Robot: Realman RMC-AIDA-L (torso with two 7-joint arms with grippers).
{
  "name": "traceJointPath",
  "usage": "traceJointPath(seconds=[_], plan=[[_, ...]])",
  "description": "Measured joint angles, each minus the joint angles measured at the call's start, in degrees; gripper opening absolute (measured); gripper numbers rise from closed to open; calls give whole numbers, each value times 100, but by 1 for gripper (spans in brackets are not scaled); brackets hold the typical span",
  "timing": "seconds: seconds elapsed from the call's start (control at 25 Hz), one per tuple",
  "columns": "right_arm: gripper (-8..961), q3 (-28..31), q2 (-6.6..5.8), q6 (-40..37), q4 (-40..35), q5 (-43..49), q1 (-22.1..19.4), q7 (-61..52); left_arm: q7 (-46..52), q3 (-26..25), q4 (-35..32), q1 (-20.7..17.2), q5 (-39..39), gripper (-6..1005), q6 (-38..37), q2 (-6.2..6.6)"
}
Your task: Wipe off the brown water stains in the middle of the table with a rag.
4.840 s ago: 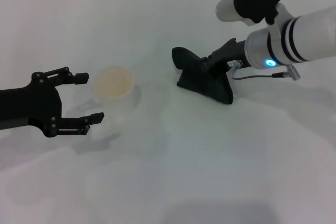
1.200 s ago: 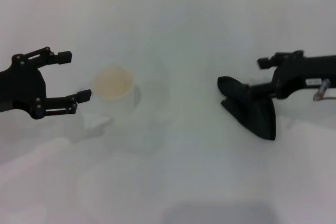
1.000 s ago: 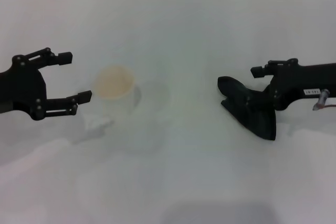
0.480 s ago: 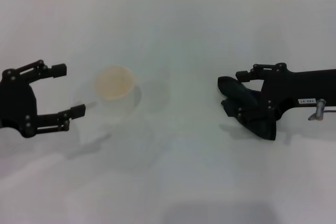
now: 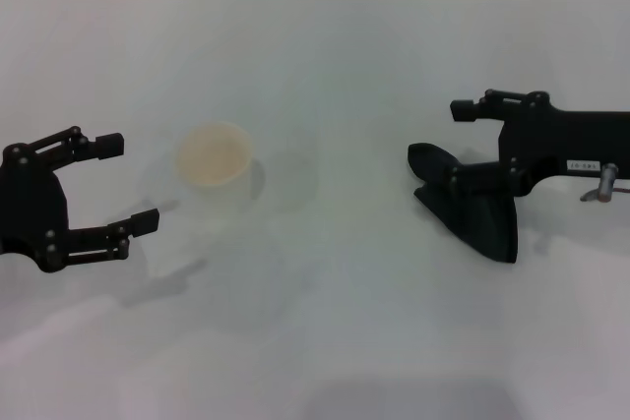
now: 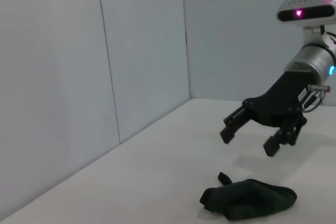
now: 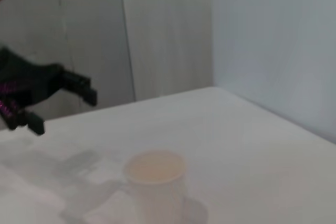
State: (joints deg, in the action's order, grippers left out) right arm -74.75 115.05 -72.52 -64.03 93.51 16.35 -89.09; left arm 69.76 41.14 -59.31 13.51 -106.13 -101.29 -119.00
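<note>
The black rag (image 5: 474,206) lies crumpled on the white table (image 5: 325,331) at the right. My right gripper (image 5: 460,144) is open and empty, just above the rag and apart from it. The left wrist view shows the right gripper (image 6: 248,142) hanging over the rag (image 6: 249,199). My left gripper (image 5: 128,183) is open and empty at the left, beside a white cup (image 5: 213,160). No brown blotch shows on the table in any view.
The white cup has a tan inside and stands left of the middle; it also shows in the right wrist view (image 7: 155,176), with the left gripper (image 7: 63,111) beyond it. A grey panelled wall (image 6: 105,77) runs behind the table's far edge.
My right gripper dragged the rag from the middle to the right, then opened, let it go and lifted off. My left gripper drew back toward the left and the near edge.
</note>
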Motion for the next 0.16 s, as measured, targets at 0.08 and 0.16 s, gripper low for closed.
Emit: traceJointPath(seconds=[0.08,0.16], plan=[[874,35,-2,-4,21,-34,4,-10,-10,0,0,0,0,890,9,0],[874,30,-5,-7,-1,-24,5,-20,-17,0,0,1,0,890,26,0]])
